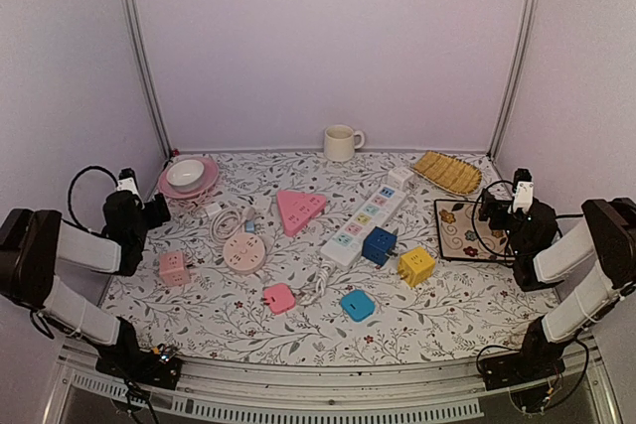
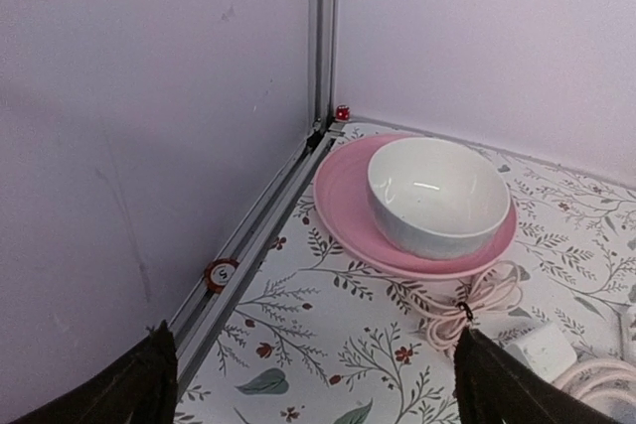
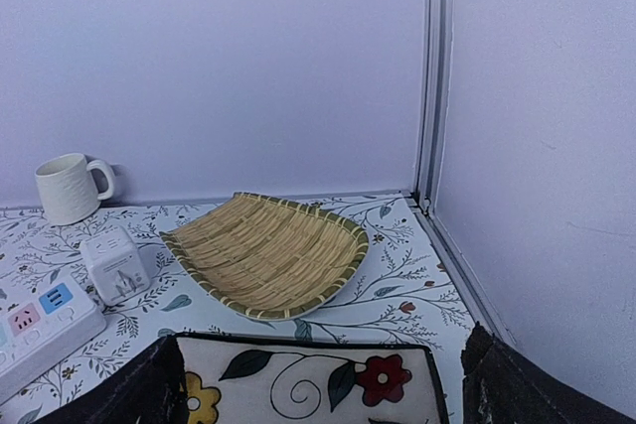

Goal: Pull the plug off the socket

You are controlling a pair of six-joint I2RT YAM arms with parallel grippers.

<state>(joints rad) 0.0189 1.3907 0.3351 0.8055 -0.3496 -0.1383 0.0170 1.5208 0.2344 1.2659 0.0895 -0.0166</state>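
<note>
A long white power strip with coloured sockets lies slantwise mid-table. A white cube plug sits at its far end and shows in the right wrist view beside the strip. A blue cube and a yellow cube rest by the strip's near half. I cannot tell which plug is seated in a socket. My left gripper hovers open at the far left, by the pink plate, with nothing between its fingers. My right gripper is open at the far right, over the flowered tile.
A white bowl on a pink plate, a coiled pink cord, a round pink socket, a pink triangular socket, small pink and blue adapters, a mug, a bamboo tray, a flowered tile.
</note>
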